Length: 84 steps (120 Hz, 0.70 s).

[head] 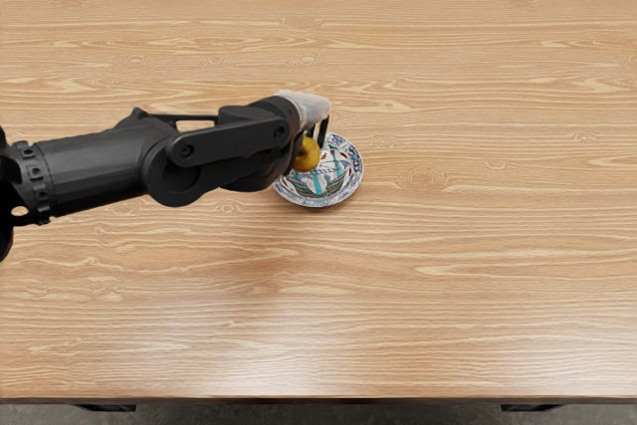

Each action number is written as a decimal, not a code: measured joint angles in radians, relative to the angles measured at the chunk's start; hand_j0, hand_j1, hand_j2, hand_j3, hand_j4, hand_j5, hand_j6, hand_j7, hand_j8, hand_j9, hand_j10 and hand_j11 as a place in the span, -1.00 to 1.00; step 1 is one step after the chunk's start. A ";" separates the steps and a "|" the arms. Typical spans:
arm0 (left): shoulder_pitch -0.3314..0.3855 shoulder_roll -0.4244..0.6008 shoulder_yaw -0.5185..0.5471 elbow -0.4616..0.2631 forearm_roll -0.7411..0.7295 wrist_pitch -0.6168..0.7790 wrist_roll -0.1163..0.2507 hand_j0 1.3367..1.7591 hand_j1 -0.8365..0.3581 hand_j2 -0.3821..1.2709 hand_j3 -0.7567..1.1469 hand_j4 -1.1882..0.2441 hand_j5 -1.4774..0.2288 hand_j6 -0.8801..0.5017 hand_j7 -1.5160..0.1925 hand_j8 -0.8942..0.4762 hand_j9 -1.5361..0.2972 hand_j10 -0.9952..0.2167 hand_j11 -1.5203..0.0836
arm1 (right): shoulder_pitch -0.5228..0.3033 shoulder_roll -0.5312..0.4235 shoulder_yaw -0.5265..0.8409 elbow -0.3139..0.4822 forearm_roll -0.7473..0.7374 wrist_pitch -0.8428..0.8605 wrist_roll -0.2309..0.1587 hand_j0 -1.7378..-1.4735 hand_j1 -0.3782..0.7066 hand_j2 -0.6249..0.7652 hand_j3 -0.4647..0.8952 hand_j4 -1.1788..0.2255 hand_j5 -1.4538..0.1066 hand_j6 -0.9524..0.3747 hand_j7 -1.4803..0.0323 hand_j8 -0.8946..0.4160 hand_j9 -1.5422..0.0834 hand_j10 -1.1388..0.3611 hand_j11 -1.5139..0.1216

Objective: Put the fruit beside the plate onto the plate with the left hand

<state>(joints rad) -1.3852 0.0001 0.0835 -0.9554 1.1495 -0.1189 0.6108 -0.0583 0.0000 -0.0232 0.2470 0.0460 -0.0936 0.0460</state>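
The fruit [307, 154] being held over the left rim of the plate [345, 172]
It is being clasped directly under the left hand [301, 121], whose fingers [322, 130] are being kept closed round it; a short straight lowering onto the plate is being judged sufficient

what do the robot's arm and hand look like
Only the left arm shows: black, thick rounded links, a ribbed ring near the picture's left edge and a round joint cap. The left hand has a pale grey shell and dark fingers.
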 joint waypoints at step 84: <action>0.006 0.008 -0.005 -0.013 -0.089 0.032 0.000 0.52 0.88 -0.49 -0.20 0.57 0.64 0.19 0.68 0.21 0.59 0.54 0.79 | 0.000 0.000 -0.001 0.000 0.000 0.000 0.000 -0.40 -0.89 -0.11 -0.32 0.64 0.82 0.40 0.92 0.33 0.86 0.49 0.81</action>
<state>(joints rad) -1.3790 0.0084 0.0785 -0.9687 1.0607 -0.0868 0.6109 -0.0584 0.0000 -0.0241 0.2470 0.0460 -0.0936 0.0463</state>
